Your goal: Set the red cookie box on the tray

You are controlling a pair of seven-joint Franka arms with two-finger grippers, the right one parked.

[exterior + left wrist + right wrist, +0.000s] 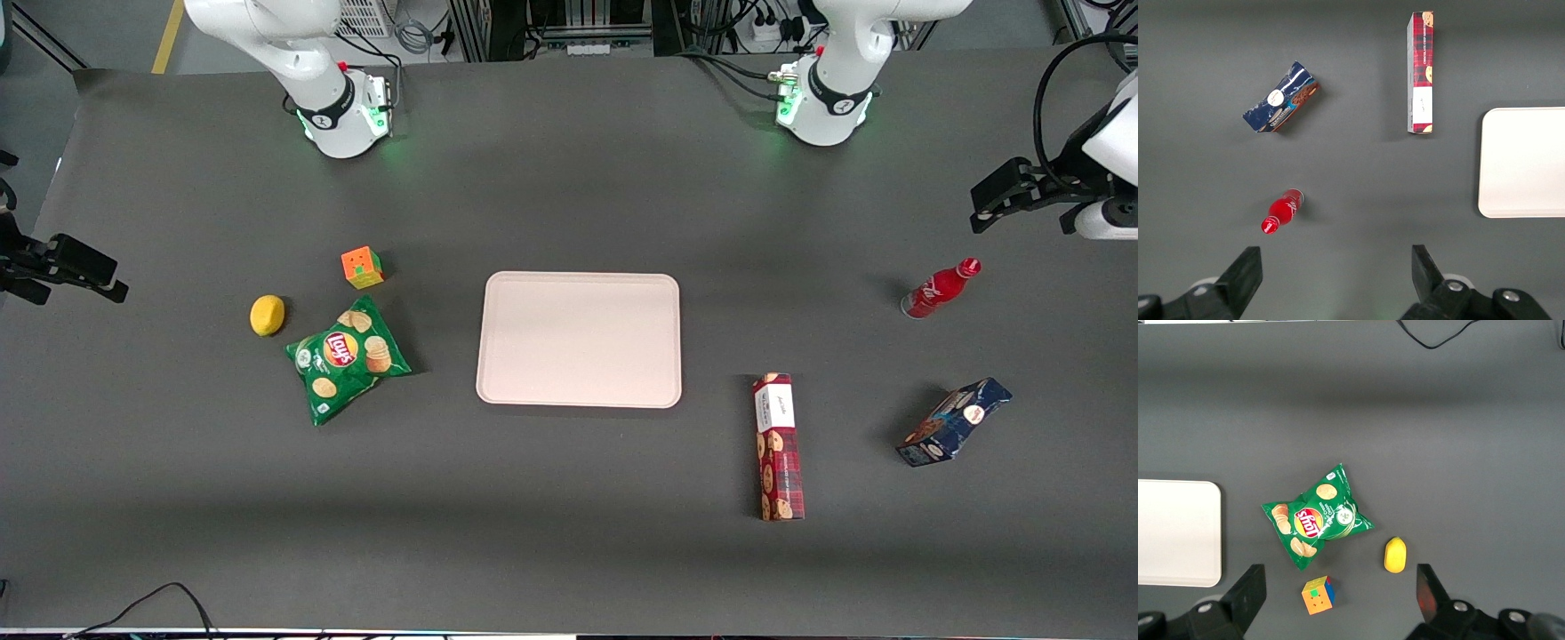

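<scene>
The red cookie box (pixel 779 445) is a long narrow red plaid carton with a white label end, lying flat on the table beside the tray (pixel 580 339), nearer the front camera than the tray's near edge. It also shows in the left wrist view (pixel 1421 72), with the tray's edge (pixel 1523 162) beside it. The tray is pale pinkish-beige and bare. My left gripper (pixel 982 212) hangs high at the working arm's end of the table, well apart from the box; in the wrist view (pixel 1337 273) its fingers stand wide open with nothing between them.
A red soda bottle (pixel 939 289) and a dark blue box (pixel 953 422) lie toward the working arm's end, the bottle closest to my gripper. A green chip bag (pixel 347 357), a lemon (pixel 267 315) and a colour cube (pixel 362 267) lie toward the parked arm's end.
</scene>
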